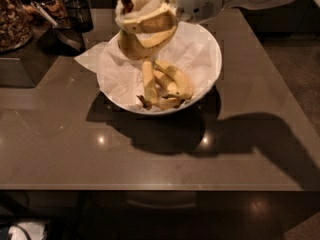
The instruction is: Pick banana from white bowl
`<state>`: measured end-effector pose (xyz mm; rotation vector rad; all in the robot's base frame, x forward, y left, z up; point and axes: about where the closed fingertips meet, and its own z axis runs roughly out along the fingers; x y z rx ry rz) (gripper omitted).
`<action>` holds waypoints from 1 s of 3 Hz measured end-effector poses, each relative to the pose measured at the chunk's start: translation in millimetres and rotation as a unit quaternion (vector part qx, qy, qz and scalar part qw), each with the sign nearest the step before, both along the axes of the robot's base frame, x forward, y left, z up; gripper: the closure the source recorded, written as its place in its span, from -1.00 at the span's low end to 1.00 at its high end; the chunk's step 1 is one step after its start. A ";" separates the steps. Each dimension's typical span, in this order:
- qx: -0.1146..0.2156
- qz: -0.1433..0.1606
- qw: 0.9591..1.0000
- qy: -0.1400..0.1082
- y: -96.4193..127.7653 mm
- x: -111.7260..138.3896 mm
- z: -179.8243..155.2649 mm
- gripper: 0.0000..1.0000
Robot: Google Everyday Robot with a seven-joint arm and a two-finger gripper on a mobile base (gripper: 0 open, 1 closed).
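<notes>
My gripper (144, 11) is at the top of the camera view, above the back rim of the white bowl (210, 59). It is shut on the banana (134, 48), a yellow fruit whose dark brown stem points up and left. The banana hangs clear above the bowl's crinkled paper lining. The gripper's cream fingers cover part of the banana. The white arm reaches in from the top right.
More yellow bananas (162, 86) lie in the bowl's front part. The bowl stands on a dark brown table (150, 154). A jar of nuts (12, 16) and a black container (80, 14) stand at the back left. The table's front edge runs along the bottom.
</notes>
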<state>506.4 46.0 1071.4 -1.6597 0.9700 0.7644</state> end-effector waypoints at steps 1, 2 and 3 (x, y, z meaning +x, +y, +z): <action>0.070 0.051 0.995 -0.042 -5.2 -20.9 27.9 1.00; 0.148 0.112 0.981 -0.063 -18.7 -60.5 37.6 1.00; 0.195 0.118 0.970 -0.081 -43.7 -108.8 39.5 1.00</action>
